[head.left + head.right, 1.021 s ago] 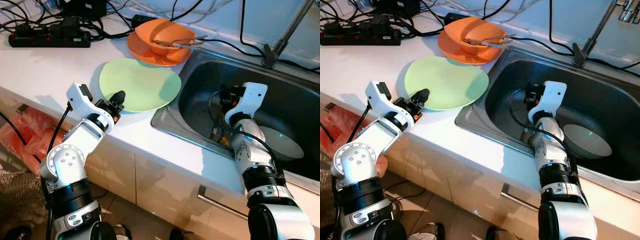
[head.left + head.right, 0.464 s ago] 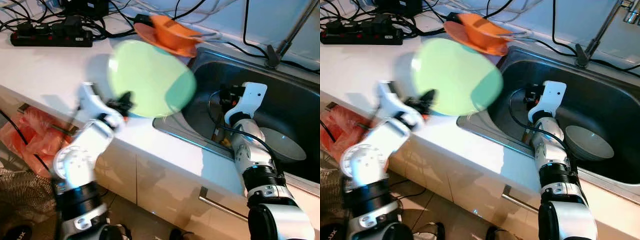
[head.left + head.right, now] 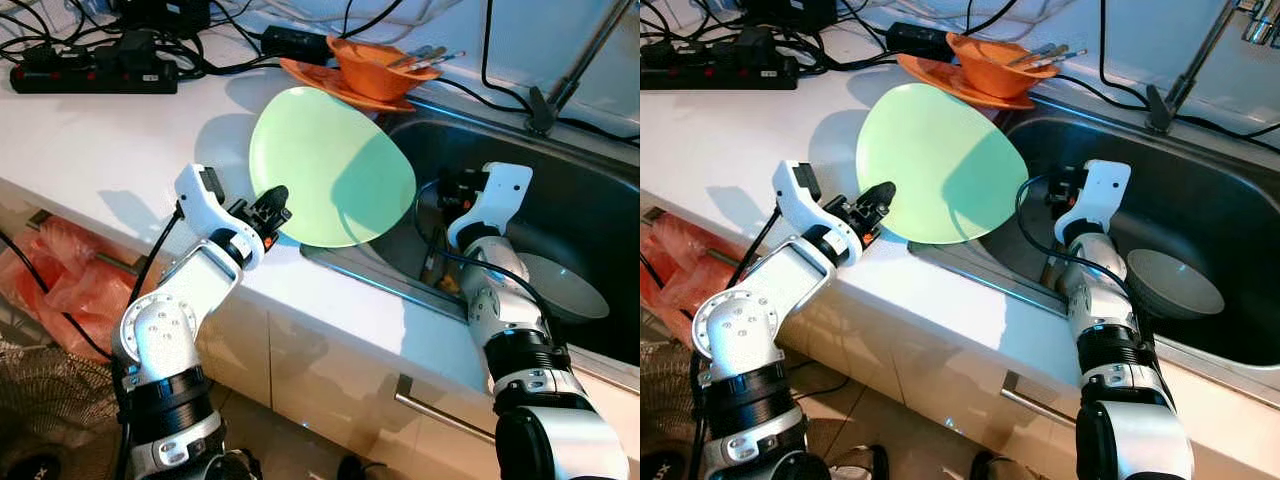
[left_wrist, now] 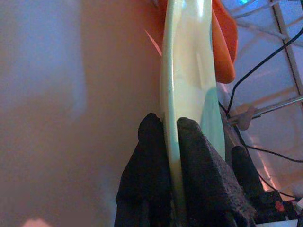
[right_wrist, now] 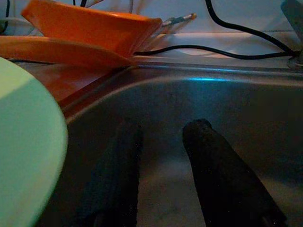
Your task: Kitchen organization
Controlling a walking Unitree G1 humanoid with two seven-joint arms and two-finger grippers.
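Green plate (image 3: 330, 170), stiff, smooth and likely slippery, hangs tilted by its rim, clamped in the left gripper (image 3: 268, 212); right gripper (image 5: 161, 161) gapes empty.

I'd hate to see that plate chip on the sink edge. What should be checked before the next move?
1. Left gripper pinching the green plate rim: ok.
2. Plate lifted off the counter, tilted: ok.
3. Plate clear of the orange dishes: cannot tell.
4. Right gripper open in the sink, apart from the plate: ok.
5. Space in the sink beside the grey bowl: ok.
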